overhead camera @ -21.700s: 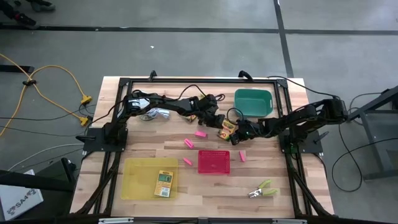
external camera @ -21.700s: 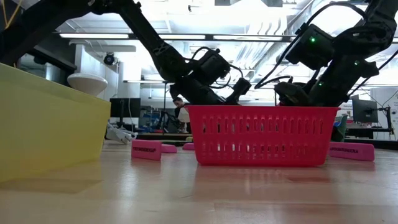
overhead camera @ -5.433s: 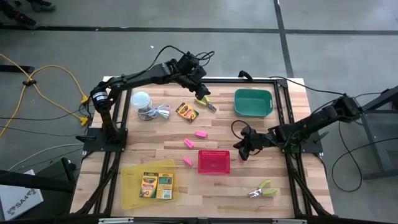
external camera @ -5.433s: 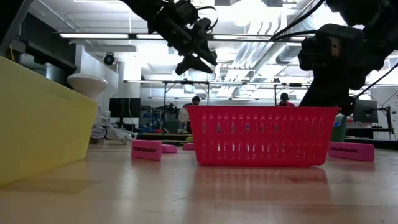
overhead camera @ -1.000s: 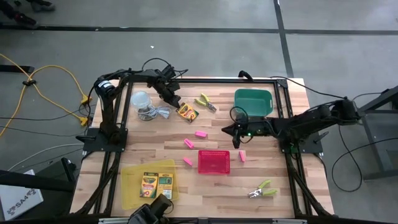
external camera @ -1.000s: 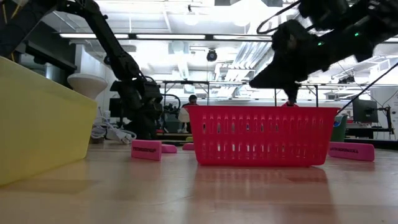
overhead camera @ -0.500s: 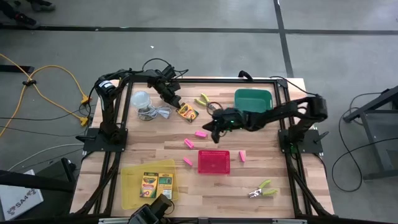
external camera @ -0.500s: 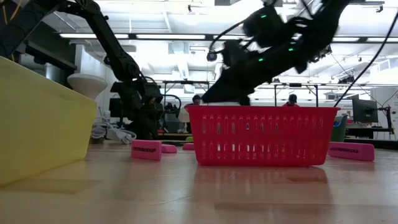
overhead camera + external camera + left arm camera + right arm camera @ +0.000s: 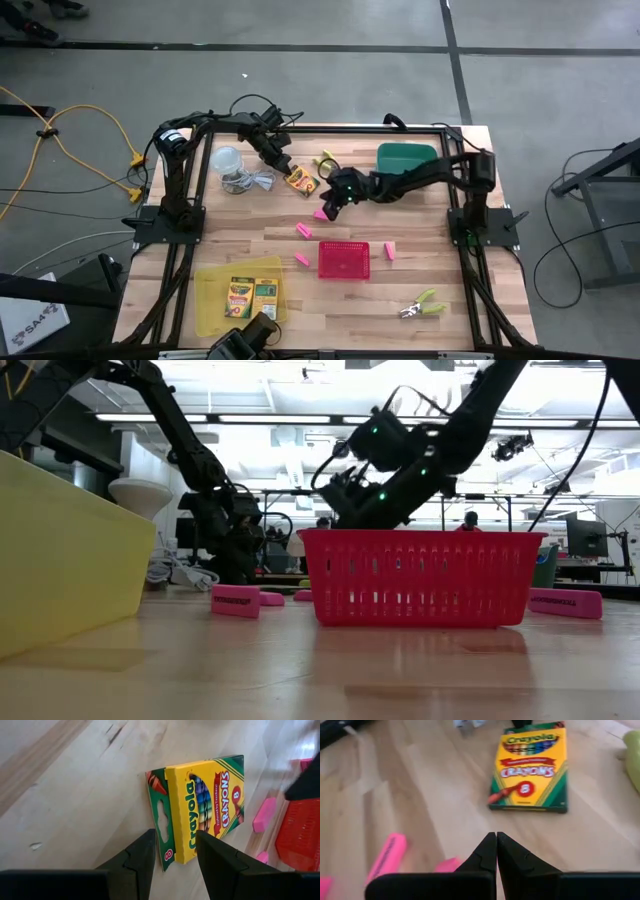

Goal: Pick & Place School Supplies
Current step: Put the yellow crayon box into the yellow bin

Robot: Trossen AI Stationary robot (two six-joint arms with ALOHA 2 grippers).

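- The crayon box (image 9: pixel 300 180) lay flat on the table (image 9: pixel 440 270), near the far edge beside the white round object with its cable (image 9: pixel 232 165).
- The left gripper (image 9: pixel 172 851) sat right over the box's end, fingers parted, gripping nothing.
- The right gripper (image 9: pixel 496 845) hovered near the box above a pink eraser (image 9: pixel 321 214), fingers pressed together and empty.

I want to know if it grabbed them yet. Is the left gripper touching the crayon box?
Apart. The left wrist view shows the left gripper open, its fingers over the end of the crayon box, the box showing between.
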